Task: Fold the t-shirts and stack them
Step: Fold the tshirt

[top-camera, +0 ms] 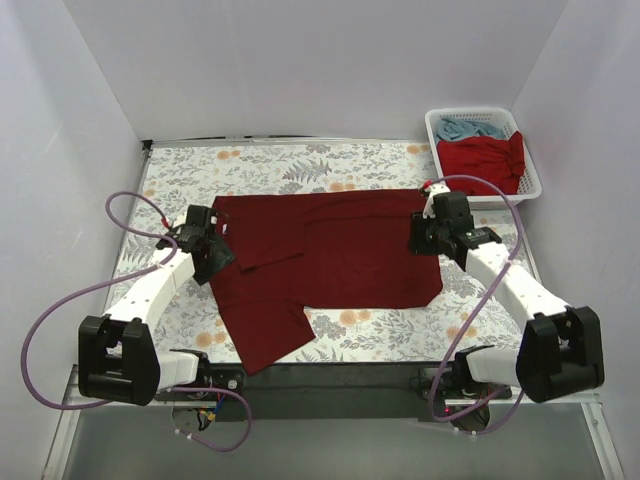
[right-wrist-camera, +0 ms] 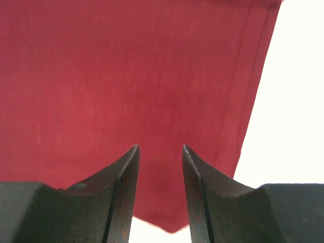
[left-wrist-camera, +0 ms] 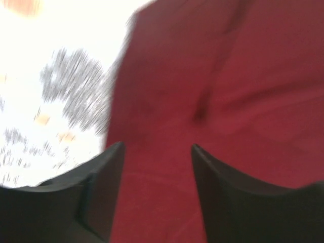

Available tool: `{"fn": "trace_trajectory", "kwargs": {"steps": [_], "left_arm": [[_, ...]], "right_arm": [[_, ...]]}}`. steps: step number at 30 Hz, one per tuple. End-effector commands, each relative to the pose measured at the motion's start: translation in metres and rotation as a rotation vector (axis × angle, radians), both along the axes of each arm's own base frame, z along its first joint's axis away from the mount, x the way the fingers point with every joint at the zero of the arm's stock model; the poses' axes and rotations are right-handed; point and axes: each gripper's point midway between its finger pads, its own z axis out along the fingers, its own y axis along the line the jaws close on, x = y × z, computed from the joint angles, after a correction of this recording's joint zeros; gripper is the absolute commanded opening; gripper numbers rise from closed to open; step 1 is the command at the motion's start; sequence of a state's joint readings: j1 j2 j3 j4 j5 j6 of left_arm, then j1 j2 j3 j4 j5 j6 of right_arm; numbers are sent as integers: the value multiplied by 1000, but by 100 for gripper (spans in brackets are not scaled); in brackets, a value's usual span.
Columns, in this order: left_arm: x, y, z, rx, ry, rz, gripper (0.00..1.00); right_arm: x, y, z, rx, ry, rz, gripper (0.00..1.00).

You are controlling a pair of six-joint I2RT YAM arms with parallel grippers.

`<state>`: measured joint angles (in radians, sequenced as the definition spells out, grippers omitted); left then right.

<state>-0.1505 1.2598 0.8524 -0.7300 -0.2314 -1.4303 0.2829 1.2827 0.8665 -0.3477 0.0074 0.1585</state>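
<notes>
The dark maroon t-shirt lies spread flat across the middle of the table, one sleeve reaching toward the front edge. My left gripper is open over the shirt's left edge; in the left wrist view the gripper is above the cloth, blurred. My right gripper is open over the shirt's right edge; in the right wrist view the gripper hangs above the maroon cloth near its hemmed corner. The brighter red shirt and the light blue shirt lie in the basket.
The white lattice basket stands at the back right corner. The floral table cloth covers the table. Grey walls close in on three sides. Purple cables loop beside each arm.
</notes>
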Motion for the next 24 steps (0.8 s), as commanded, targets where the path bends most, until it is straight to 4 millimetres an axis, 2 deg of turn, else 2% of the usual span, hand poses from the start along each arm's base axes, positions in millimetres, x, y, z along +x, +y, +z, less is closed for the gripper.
{"fn": "trace_trajectory", "kwargs": {"steps": [1, 2, 3, 6, 15, 20, 24], "left_arm": [[-38, -3, -25, -47, 100, 64, 50], [-41, -5, -29, -59, 109, 67, 48], [-52, -2, -42, -50, 150, 85, 47], [-54, 3, -45, -25, 162, 93, 45], [-65, 7, -55, 5, 215, 110, 40], [-74, 9, -70, 23, 274, 116, 39], [-75, 13, -76, 44, 273, 121, 37]], "right_arm": [[-28, 0, -3, 53, 19, -15, 46], [-32, -1, 0, 60, 4, -16, 46], [-42, -3, -8, 64, 15, -16, 46], [-46, -2, -10, 69, 22, -8, 46], [-54, -8, -22, 52, 44, -29, 46], [-54, -11, -25, 36, 46, -36, 46], [-55, -16, -29, 19, 49, -58, 46]]}}
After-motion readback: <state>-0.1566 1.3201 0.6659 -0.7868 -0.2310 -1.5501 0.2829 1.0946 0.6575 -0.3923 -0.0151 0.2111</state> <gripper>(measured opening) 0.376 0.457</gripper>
